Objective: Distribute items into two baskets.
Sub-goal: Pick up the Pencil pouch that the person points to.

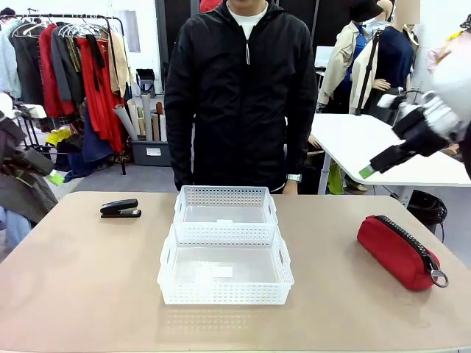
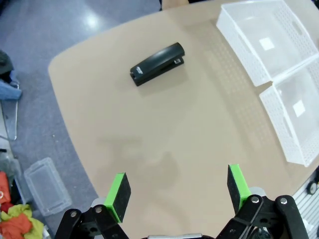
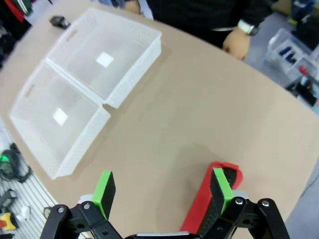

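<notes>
Two baskets (image 1: 224,293), one stapler (image 1: 120,209), one pouch (image 1: 394,250); left gripper (image 2: 178,188), right gripper (image 3: 162,189) both spread apart.

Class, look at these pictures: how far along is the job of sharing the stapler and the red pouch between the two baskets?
Done: nothing; the near basket and the far basket hold neither item. In hand: nothing; the left gripper hangs open over bare table near the stapler, the right gripper open above the red pouch. Left: both items, lying on the table, need placing.
</notes>
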Tool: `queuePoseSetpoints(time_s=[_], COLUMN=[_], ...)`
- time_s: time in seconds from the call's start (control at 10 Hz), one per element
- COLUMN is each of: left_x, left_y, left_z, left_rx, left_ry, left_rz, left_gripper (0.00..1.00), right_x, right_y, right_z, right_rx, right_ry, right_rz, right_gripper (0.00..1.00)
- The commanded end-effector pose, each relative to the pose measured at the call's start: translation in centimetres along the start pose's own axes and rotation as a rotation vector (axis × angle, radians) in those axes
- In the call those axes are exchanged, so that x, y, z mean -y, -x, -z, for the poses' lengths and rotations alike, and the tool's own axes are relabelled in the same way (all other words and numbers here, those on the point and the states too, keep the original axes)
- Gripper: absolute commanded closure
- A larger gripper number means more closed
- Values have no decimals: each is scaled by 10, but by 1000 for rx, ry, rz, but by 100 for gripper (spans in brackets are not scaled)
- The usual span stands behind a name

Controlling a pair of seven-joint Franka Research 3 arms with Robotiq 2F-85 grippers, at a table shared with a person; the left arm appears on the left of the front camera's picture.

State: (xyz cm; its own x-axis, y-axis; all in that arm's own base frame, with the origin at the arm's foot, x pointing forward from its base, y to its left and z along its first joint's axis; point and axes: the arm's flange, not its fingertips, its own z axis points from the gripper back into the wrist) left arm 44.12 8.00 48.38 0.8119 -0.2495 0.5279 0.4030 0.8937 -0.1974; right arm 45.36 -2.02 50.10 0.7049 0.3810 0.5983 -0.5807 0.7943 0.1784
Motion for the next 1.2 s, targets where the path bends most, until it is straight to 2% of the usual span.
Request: queuePoseSetpoints(time_s=[0.0,0.3,0.5,0.6,0.9,1.1], left_x=[-3,-25,-34,-38,-38,-39], left_y=[0,21,32,35,38,37], left_z=[-20,-51,-60,-68,-82,-85], left_rx=[50,133,152,193,247,251], left_ry=[28,53,63,75,74,72], left_rz=[-29,-82,-108,-122,-114,-112], left_gripper=[0,0,0,0,0,0], right_x=[19,34,50,56,68,69], right_y=[10,32,46,55,77,83], right_z=[-28,-67,-82,-90,-107,-108], right_rx=[93,130,152,170,209,193], right_ry=[-59,-44,-89,-98,-71,-74], right_rz=[27,84,108,125,174,191], right_gripper=[0,0,0,0,0,0])
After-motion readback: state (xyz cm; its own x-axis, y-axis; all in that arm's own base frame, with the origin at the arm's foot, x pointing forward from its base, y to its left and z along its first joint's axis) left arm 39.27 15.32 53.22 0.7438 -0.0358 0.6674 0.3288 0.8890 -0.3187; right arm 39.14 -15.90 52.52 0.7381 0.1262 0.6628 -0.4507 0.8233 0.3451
